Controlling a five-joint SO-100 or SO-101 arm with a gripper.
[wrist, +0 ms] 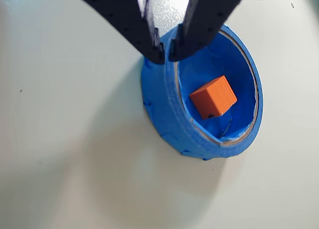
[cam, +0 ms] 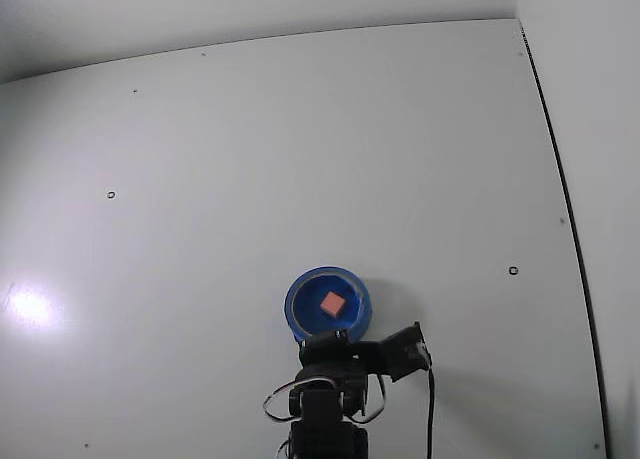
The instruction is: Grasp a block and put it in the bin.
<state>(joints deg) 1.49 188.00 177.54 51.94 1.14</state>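
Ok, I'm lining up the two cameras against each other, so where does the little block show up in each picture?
Wrist view: the block lies right of centre, inside the blue bin, just below the gripper tips.
Fixed view: the block is a small pink-orange square low in the picture, a little right of centre, inside the bin, just above the arm.
Shared landmark: the blue bin around the block.

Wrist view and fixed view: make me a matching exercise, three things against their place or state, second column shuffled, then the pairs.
Things:
1. small orange cube block
2. round blue bin with a pale rim
3. black two-finger gripper

Place or state:
A. fingertips nearly together above the rim, holding nothing
B. lying inside on the blue floor
C. standing on the white table, just ahead of the arm's base

Pairs: 1-B, 2-C, 3-A
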